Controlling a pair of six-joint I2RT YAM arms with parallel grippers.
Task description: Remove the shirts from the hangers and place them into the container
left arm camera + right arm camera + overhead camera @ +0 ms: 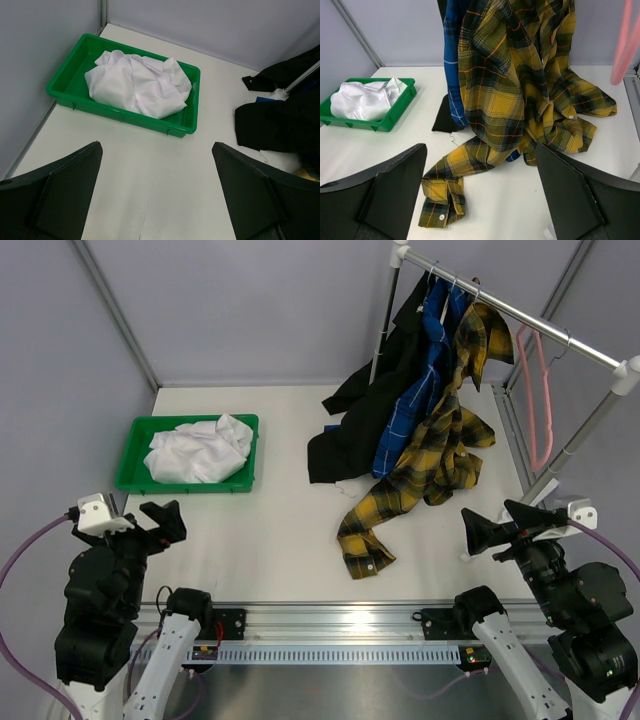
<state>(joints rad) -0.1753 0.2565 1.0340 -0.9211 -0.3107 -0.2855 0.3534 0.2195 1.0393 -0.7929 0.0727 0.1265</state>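
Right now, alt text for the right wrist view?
A yellow-and-black plaid shirt hangs and drapes onto the white table, a blue plaid shirt beside it. At far left, a green container holds a white shirt. Two open fingers frame the bottom.

Legible text: none in any view.
container [67, 70]: no marking readable.
yellow plaid shirt [500, 100]: woven pattern only, no readable label.

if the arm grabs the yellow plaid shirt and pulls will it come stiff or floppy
Probably floppy: the yellow plaid shirt hangs in soft folds and its sleeve lies crumpled on the table. It would likely drag and stretch rather than lift as one piece. It may tug the blue plaid shirt beside it.
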